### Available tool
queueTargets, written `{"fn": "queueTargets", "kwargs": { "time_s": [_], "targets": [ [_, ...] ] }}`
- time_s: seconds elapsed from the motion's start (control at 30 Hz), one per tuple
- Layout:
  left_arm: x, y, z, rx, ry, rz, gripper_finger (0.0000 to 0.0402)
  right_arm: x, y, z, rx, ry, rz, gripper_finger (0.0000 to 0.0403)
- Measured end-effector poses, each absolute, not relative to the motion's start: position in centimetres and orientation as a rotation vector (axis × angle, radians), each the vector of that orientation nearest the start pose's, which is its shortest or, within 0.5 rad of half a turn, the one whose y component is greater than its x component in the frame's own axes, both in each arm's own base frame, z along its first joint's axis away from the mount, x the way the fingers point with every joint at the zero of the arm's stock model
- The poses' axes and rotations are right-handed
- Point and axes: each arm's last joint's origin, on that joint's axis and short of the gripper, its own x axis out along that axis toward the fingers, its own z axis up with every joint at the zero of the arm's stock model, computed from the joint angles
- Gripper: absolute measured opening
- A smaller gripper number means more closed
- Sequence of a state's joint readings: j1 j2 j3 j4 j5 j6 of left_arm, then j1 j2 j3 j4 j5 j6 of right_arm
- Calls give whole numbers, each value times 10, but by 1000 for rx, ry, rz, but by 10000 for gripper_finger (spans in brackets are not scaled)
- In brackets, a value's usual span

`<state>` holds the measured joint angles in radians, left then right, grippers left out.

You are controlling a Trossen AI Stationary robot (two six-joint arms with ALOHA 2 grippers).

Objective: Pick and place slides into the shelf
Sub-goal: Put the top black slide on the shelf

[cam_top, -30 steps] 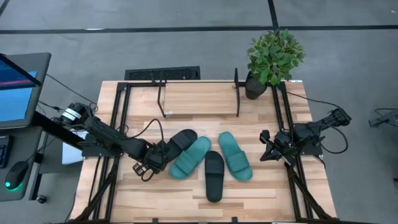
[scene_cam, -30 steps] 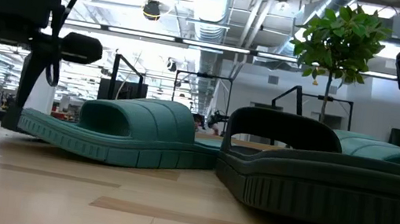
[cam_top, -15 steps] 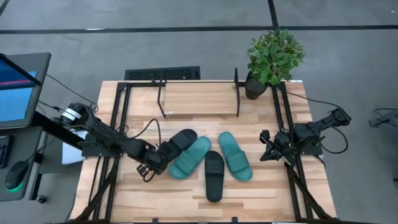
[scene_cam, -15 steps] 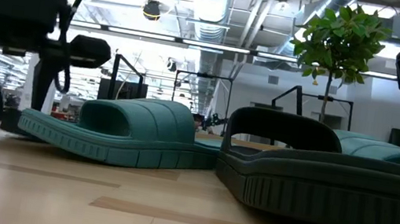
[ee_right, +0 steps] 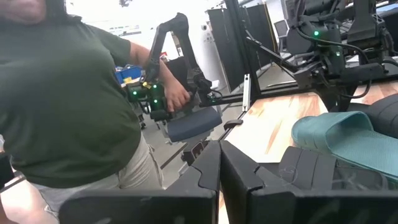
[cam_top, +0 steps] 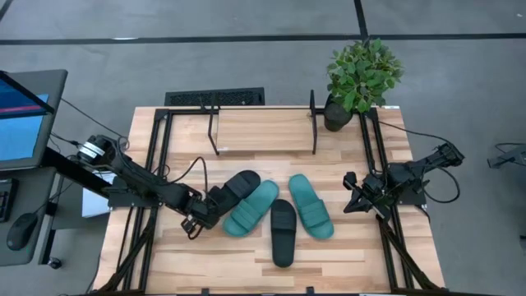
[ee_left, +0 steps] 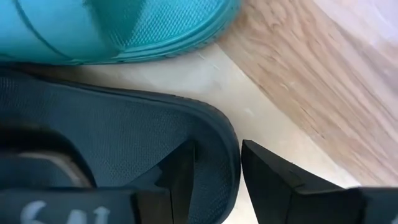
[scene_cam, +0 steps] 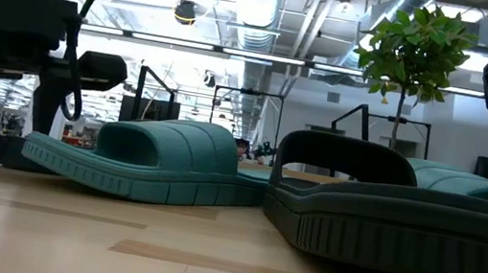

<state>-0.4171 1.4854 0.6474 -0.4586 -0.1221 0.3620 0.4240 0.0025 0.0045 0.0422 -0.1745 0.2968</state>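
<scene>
- Slides: four lie in a loose cluster at the middle of the wooden table (cam_top: 246, 131), none of them on the shelf.
- The left black slide (cam_top: 239, 186) lies slanted, farthest left of the four, touching the left green slide (cam_top: 251, 208) just to its right.
- The near black slide (cam_top: 283, 232) points toward the far edge and sits between the two green ones; the right green slide (cam_top: 311, 205) lies slanted on its right, not quite touching it.
- The shelf (cam_top: 263, 123) stands at the far middle of the table, well apart from the slides, nothing resting on it.
- The left gripper (cam_top: 207, 209) is low on the table at the near-left end of the left black slide; in the left wrist view its fingers (ee_left: 273, 180) stand apart, one over the insole and one outside the rim of that slide (ee_left: 112, 149), the edge between them and not yet squeezed.
- The right gripper (cam_top: 352, 197) hangs above the table's right side, right of the slides, fingers pressed together and empty.
- A potted plant (cam_top: 359, 78) stands at the far right corner.
- A person in a dark green shirt (ee_right: 68, 99) shows beyond the table in the right wrist view.
</scene>
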Motion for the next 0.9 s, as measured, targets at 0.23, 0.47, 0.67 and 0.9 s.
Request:
{"fn": "queueTargets", "kwargs": {
  "time_s": [0.23, 0.47, 0.67, 0.9],
  "targets": [
    [207, -88, 120, 615, 1186, -432, 123, 86, 45, 169, 293, 45, 601, 1],
    [206, -87, 120, 626, 1184, -419, 92, 86, 45, 169, 293, 45, 601, 1],
    [205, -86, 118, 551, 1188, -382, 23, 86, 45, 169, 293, 44, 601, 1],
    [206, -88, 121, 453, 1175, -322, 22, 86, 45, 169, 293, 44, 601, 1]
  ]
}}
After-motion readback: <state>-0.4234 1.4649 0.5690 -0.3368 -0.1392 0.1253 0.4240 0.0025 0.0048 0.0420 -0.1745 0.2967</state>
